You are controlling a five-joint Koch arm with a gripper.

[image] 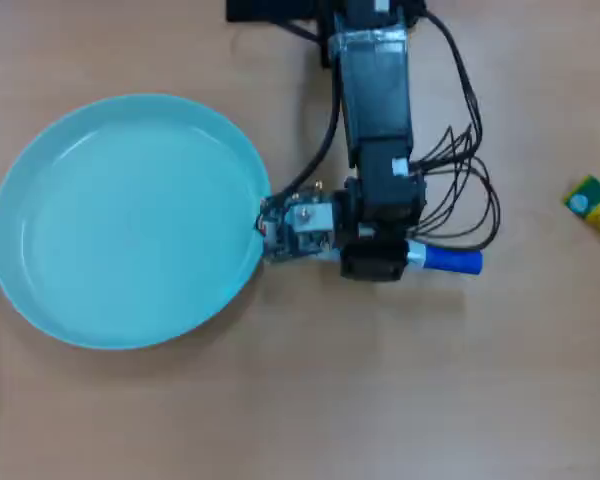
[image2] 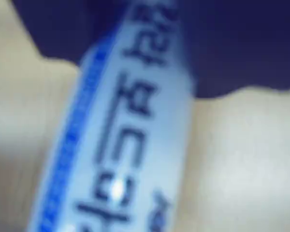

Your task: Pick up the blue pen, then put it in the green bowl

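Note:
The green bowl [image: 130,220] lies on the left of the table in the overhead view, with nothing in it. Just right of its rim sits my gripper [image: 375,262], across the blue pen [image: 452,260]. The pen's white barrel runs under the black jaws and its blue cap sticks out to the right. In the wrist view the pen [image2: 130,145] fills the frame, blurred, showing a blue stripe and lettering. The dark jaws of the gripper [image2: 137,58] press against the barrel on both sides. I cannot tell whether the pen rests on the table or is lifted.
A small yellow-green object [image: 595,207] with a pale blue round spot lies at the right edge of the overhead view. Black cables [image: 465,190] loop out to the right of the arm. The arm reaches in from the top centre.

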